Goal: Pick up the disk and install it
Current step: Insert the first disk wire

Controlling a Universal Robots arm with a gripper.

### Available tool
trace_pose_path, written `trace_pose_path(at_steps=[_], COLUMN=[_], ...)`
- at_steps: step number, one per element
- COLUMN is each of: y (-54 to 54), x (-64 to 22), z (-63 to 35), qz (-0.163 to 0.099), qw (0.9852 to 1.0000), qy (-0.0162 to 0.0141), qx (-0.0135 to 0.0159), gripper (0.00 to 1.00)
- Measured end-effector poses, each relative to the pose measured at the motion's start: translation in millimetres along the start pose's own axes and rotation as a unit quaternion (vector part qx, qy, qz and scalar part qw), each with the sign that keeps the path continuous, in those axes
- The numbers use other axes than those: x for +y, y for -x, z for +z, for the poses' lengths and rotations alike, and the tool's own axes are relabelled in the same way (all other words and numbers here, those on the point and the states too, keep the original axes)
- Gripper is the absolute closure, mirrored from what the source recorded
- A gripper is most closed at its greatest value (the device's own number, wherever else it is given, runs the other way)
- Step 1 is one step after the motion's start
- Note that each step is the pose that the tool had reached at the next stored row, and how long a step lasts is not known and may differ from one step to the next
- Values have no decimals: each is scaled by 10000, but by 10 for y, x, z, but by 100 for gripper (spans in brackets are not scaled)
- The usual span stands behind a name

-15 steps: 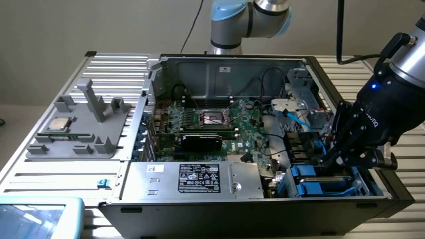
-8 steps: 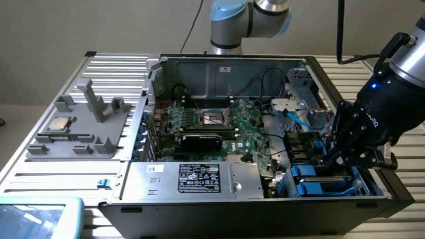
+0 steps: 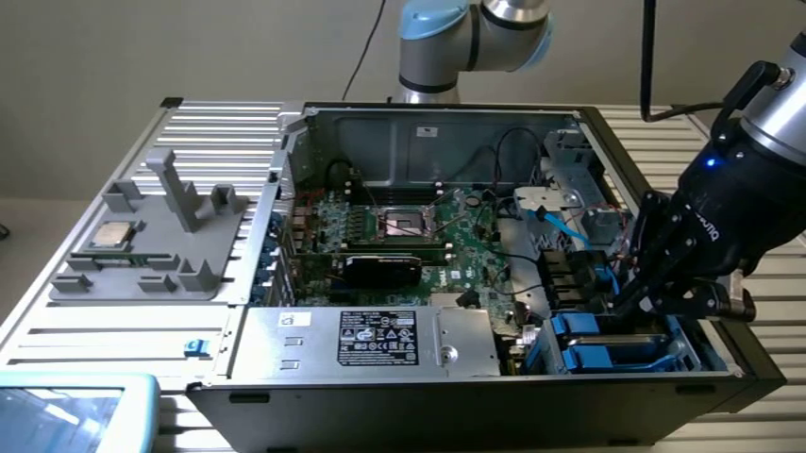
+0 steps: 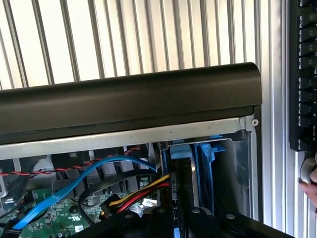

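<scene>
You are looking at a black case (image 3: 504, 415) showing a green circuit board (image 3: 473, 241), blue brackets (image 3: 592, 342) and a blue cable (image 3: 563, 226). The gripper (image 3: 648, 300) is showing black. The silver box (image 3: 279, 347) is wearing a black label (image 3: 380, 342), and the silver table (image 3: 113, 335) is showing ribbed stripes.

Matt black gripper (image 3: 645, 304), ribbed bare-metal table (image 3: 75, 332), glossy blue plastic brackets (image 3: 592, 342)

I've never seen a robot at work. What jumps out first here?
An open computer case lies on a slatted metal table, its green circuit board bare. At the exterior view's right, the robot's black gripper dips into a corner of the case, beside blue plastic brackets.
</scene>
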State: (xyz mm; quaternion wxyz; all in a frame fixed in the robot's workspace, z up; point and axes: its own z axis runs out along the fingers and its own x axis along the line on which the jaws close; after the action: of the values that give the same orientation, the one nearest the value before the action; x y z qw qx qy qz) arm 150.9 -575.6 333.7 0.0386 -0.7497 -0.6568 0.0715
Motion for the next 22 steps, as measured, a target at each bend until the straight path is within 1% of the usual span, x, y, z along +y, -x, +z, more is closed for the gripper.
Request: trace_pose_path(at_steps=[8,22], y=[-1,-1], x=[14,14], z=[17,20], qz=[2,2], qw=[10000,10000], qy=[-12,-13], qx=[-1,-1], gripper=[84,84])
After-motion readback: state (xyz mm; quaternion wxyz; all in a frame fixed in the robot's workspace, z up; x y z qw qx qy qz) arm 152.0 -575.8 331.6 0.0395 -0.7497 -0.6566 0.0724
